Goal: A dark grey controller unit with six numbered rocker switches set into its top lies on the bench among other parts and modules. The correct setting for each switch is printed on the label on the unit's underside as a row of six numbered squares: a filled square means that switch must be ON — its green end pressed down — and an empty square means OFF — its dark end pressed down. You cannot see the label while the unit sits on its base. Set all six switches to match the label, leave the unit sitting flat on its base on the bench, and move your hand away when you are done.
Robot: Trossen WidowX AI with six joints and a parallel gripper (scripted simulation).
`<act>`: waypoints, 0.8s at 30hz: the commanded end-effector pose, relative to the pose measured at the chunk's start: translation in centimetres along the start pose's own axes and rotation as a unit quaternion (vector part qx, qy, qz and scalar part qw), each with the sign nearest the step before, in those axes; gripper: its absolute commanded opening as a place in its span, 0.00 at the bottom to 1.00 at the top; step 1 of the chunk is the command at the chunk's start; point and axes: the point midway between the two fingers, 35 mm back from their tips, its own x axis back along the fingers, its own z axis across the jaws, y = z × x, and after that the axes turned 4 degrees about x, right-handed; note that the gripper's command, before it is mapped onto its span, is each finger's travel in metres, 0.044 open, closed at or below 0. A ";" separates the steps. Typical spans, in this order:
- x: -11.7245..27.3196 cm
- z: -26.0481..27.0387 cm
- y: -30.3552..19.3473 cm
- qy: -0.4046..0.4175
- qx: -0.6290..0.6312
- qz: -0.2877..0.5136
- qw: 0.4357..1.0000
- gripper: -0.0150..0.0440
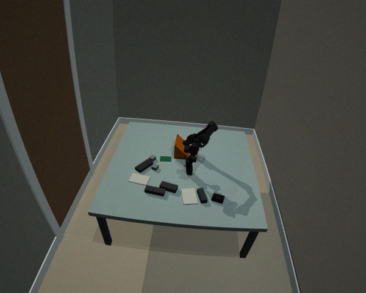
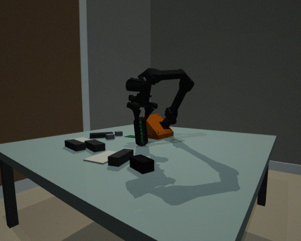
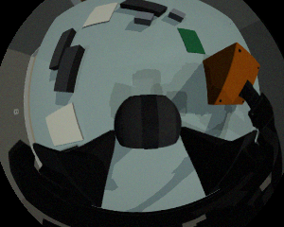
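The dark controller unit [image 1: 189,167] [image 2: 137,132] [image 3: 131,118] hangs upright on end from my gripper [image 2: 141,118] [image 3: 149,132], which is shut on its upper end, one finger on each side. The row of switches faces the exterior view and shows a vertical line of green ends; the exact setting of each switch is too small to tell. The unit's lower end is close to the bench [image 1: 227,170] [image 2: 197,160]; whether it touches is unclear. The wrist view shows only the rounded upper end. The underside label is hidden in all views.
The orange arm base [image 1: 179,152] [image 2: 155,128] [image 3: 227,78] stands behind the unit. A green plate [image 1: 165,159] [image 3: 191,41] lies nearby. Several dark blocks, two pale sheets [image 1: 139,178] [image 1: 189,196] and two small grey blocks [image 1: 152,157] [image 1: 155,166] lie left and in front.
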 end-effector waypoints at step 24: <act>0.2 0.3 -2.6 0.002 0.001 0.038 0.999 0.82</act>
